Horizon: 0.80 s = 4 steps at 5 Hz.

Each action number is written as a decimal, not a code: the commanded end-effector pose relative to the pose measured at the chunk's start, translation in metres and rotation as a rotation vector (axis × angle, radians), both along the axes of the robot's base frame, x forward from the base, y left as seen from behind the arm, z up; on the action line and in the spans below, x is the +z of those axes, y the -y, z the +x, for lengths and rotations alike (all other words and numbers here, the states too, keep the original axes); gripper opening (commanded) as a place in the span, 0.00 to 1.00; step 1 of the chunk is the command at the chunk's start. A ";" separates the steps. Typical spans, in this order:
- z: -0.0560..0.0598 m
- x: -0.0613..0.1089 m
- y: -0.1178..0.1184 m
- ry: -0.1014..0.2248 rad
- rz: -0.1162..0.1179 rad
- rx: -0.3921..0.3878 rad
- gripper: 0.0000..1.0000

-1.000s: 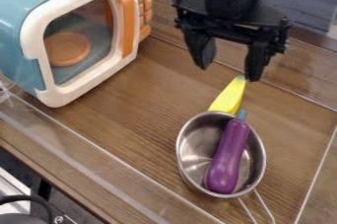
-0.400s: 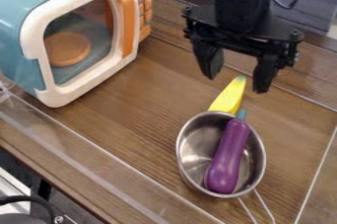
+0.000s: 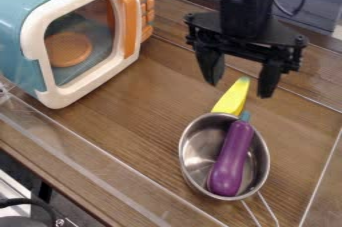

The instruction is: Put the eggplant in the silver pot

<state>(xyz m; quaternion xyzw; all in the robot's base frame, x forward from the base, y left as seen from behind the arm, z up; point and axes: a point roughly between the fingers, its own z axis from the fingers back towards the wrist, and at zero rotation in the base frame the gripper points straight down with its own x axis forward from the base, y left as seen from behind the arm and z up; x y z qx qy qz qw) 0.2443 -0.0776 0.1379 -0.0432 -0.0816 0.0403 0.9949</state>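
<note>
In the lower right of the frame: the eggplant [image 3: 234, 158] was seen lying lengthwise inside the silver pot [image 3: 197, 151], its stem end resting over the upper rim, its rounded end toward the lower rim.
Gripper: the gripper [image 3: 243, 71] was held above and behind the pot, in the upper right, jaws spread wide and empty, pointed almost straight down.
Beside the pot: a yellow toy banana [image 3: 231, 97] was found just past the upper rim, near the eggplant's stem and below the open jaws.
Upper left: a teal and white toy microwave [image 3: 64, 31] was left with its door shut, well apart from the pot.
Step judged: the placing was taken to be done, with only the withdrawal left.
How it was best done: a straight lift clear of the pot was advised, the jaws kept wide so that neither the stem nor the toy banana was caught.
Risk noted: a low sideways sweep was judged likely to nudge the eggplant's overhanging end or to shift the light pot on the wooden table [image 3: 120, 131].
</note>
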 end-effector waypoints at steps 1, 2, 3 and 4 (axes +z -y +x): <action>0.008 0.012 0.011 0.045 -0.011 0.044 1.00; 0.011 0.011 -0.002 0.049 0.002 0.012 1.00; 0.012 0.007 -0.010 0.041 0.014 -0.014 1.00; 0.013 0.006 -0.020 0.039 0.021 -0.038 1.00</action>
